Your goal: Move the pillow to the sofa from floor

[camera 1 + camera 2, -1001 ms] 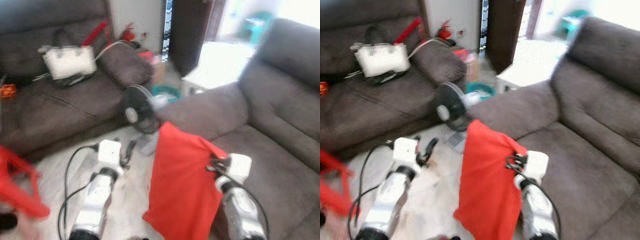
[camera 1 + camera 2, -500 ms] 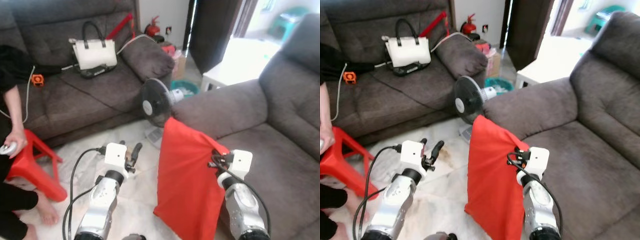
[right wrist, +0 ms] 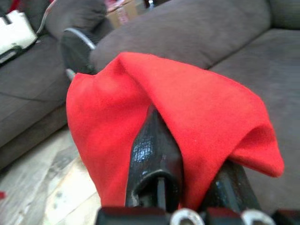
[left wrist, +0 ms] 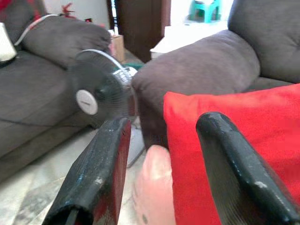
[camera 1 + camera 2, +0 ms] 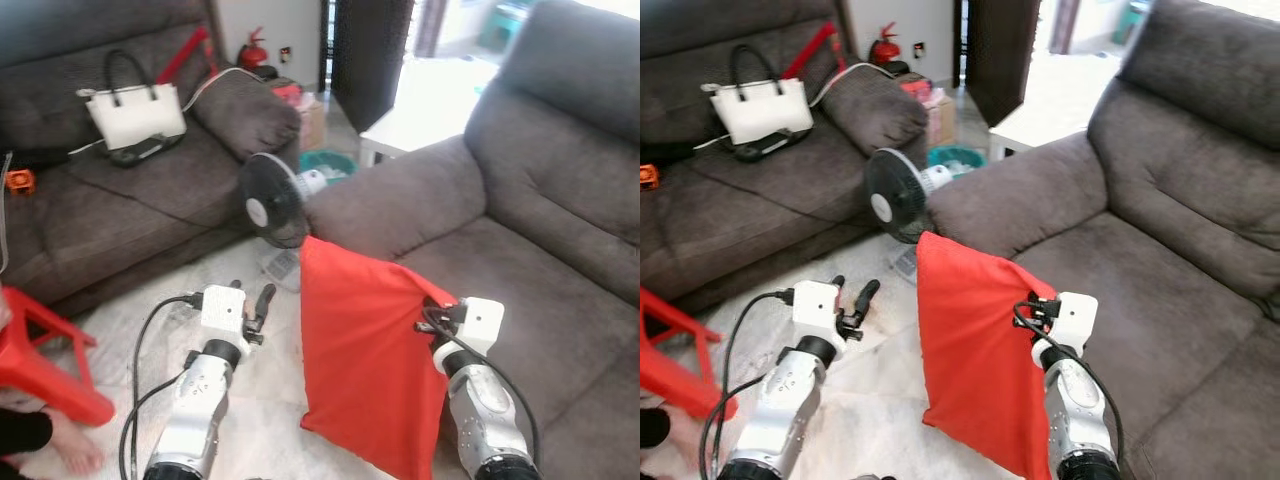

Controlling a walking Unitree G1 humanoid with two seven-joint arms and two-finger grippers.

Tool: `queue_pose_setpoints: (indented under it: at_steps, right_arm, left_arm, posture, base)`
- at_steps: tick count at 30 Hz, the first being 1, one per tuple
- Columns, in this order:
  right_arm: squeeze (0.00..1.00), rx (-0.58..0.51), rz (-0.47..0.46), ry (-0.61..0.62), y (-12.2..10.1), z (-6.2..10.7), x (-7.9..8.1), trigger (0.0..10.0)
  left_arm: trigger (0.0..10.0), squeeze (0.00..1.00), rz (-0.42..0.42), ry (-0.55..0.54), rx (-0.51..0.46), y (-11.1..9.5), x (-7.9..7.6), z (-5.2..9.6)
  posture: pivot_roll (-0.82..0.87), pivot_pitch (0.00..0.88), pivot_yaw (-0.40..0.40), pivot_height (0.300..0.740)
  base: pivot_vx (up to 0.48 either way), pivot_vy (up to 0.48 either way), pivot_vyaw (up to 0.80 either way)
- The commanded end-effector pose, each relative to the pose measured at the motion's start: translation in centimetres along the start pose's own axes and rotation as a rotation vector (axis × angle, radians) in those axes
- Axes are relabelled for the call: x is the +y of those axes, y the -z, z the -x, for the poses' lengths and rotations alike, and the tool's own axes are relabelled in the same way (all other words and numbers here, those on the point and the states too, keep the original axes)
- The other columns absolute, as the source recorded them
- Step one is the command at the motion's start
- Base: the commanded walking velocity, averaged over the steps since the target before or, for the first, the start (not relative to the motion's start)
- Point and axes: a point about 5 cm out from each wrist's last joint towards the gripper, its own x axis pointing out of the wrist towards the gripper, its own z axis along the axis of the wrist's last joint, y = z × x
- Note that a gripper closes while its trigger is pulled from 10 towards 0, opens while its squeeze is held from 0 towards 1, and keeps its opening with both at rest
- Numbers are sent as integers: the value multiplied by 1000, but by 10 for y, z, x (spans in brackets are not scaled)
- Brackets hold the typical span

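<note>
Right claw (image 5: 1037, 307) clamped on an upper corner of the red fabric pillow (image 5: 365, 365); pillow hangs clear of the floor, just beside the front edge of the grey upholstered sofa (image 5: 520, 270) at right. Left claw (image 5: 256, 305) fingers apart, empty. Since a second ago the view has swung and sharpened; grip unchanged. Pillow's lower edge probably still below seat level, so lift remains.

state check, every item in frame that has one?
red pillow: lifted, hanging from the right gripper
right gripper: shut on the pillow's edge
left gripper: open, holding nothing
white handbag: upright on far sofa
fan: standing on floor
</note>
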Motion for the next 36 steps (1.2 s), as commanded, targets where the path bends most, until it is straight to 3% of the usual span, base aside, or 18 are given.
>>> queue_pose_setpoints:
  at_steps: [1,12,28,36]
  right_arm:
    - [0,-96,13,-3,-22,-7,0,10000]
    - [0,-91,19,25,-21,-6,-6,10000]
    - [0,-99,24,33,-23,-7,-6,10000]
    - [0,-94,30,45,-22,-5,-9,10000]
  left_arm:
    - [10000,0,-4,-4,-2,-1,2,0]
    - [10000,0,-4,7,-6,-2,0,-1]
    - [10000,0,-36,22,3,-1,-1,-1]
    - [10000,0,-29,23,1,-1,-2,-1]
  posture:
    - [92,42,-47,740]
    - [87,47,-44,740]
    - [82,51,-44,740]
    - [80,46,-44,740]
  base:
    - [0,0,-800]
    - [0,0,-73]
    - [0,-136,-800]
    - [0,0,-100]
